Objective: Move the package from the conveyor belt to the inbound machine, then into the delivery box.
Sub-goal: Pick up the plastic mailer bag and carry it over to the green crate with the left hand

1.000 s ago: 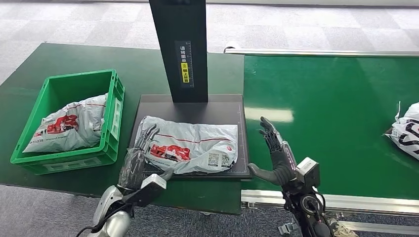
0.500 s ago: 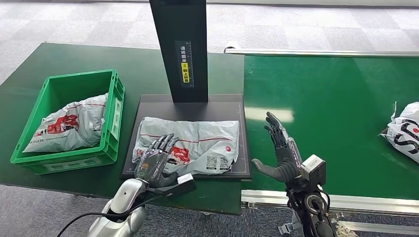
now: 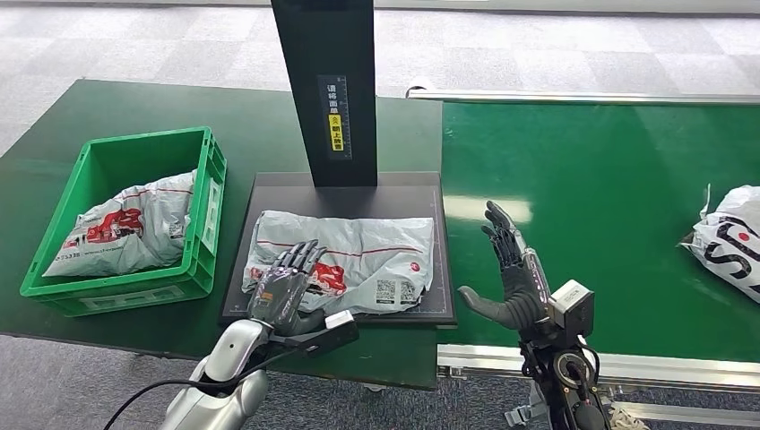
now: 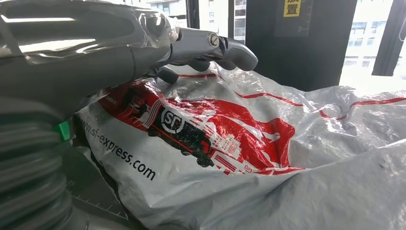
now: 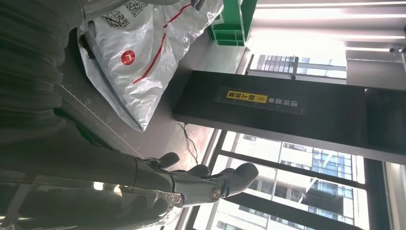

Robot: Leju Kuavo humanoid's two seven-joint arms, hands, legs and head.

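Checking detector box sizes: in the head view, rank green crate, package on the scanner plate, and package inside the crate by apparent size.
1. Green crate
2. Package on the scanner plate
3. Package inside the crate, partly hidden by the crate wall

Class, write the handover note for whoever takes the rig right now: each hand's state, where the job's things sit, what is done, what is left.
Left hand: over the near left end of the package, fingers on it; a full grip cannot be told.
Right hand: open, raised over the conveyor belt, holding nothing.
The package lies on the inbound machine plate.
Done: belt to machine.
Left: lift it into the green delivery box, which already holds one bag.
Another bag waits on the belt at the right.
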